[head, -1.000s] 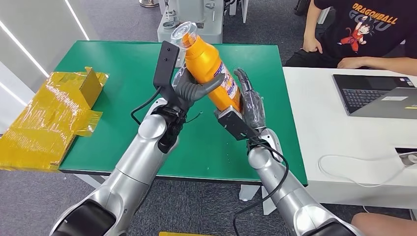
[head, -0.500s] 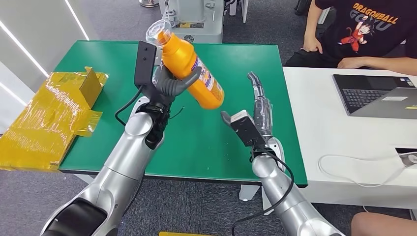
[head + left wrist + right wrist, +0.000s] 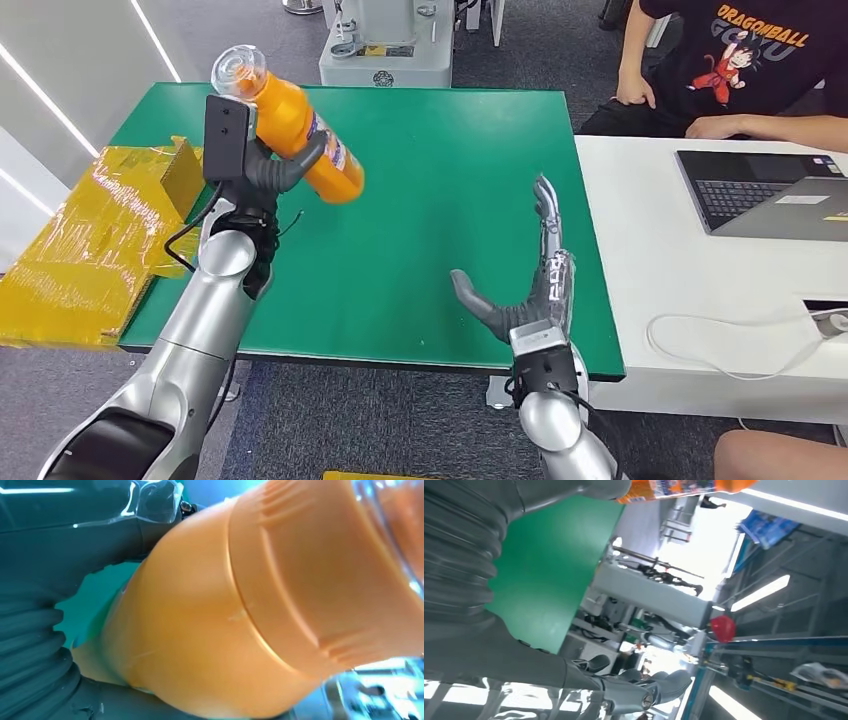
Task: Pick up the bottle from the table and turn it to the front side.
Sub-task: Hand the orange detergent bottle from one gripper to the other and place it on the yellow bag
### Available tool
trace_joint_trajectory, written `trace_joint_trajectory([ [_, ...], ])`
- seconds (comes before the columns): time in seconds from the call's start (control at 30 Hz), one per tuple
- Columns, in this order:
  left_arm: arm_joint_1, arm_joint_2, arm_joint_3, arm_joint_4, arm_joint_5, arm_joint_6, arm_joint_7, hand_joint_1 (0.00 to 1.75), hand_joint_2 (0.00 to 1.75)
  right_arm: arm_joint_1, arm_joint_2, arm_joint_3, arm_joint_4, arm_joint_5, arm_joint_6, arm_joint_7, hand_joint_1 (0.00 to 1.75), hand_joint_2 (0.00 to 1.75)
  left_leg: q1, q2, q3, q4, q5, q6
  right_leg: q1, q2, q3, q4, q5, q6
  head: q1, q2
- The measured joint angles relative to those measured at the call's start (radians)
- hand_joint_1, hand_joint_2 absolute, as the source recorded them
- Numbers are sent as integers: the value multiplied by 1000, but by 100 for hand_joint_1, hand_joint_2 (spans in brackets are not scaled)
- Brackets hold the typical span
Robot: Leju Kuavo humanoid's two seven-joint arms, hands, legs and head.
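Observation:
My left hand [image 3: 272, 168] grips an orange bottle [image 3: 300, 135] with a clear cap, raised above the left side of the green table [image 3: 430, 200]. The bottle lies tilted, cap toward the far left, label side showing. Up close in the left wrist view, the orange bottle [image 3: 240, 615] sits against my left hand [image 3: 60, 595]. My right hand [image 3: 530, 285] hovers open over the table's near right part, fingers spread, holding nothing. The right wrist view shows my right hand [image 3: 484, 580] and a strip of the bottle [image 3: 674, 489] at the picture's edge.
A yellow wrapped box [image 3: 110, 235] lies on the table's left part. A white desk [image 3: 700, 280] to the right carries a laptop [image 3: 770, 195] and a cable; a person in a black shirt [image 3: 740, 60] sits behind it. A grey machine [image 3: 390, 45] stands beyond the table.
My left hand has carried the bottle away to the left, out of reach of the right hand. My right hand let go, dropped lower and spread open.

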Motion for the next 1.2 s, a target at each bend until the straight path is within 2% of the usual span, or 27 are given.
trace_joint_trajectory([
  [0.23, -3, 105, -9, -1, -301, 96, -2, 175, 175, 72, -13, 37, -99, -2, -15, -8, 0, 175, 0, 0, 0, 0, 0, 0, 0, 0, 0, 0, 0, 0, 0, 0],
  [0.5, -56, 195, -57, 70, -592, 122, 7, 175, 175, 128, -20, 39, -168, -6, -4, -12, 0, 175, 0, 0, 0, 0, 0, 0, 0, 0, 0, 0, 0, 0, 0, 0],
  [0.87, -120, 267, -176, 207, -959, 121, 117, 175, 175, 177, -29, 38, -236, -5, 24, -4, 0, 175, 0, 1, 0, 0, 0, 0, 0, 1, 0, 0, 0, 0, 0, 0],
  [1.2, -141, 302, -193, 346, -1044, 60, 206, 175, 175, 214, -31, 36, -274, 11, 27, 5, 0, 175, 0, 1, 0, 0, 0, -1, 0, 1, 0, 0, 0, 0, 0, 0],
])
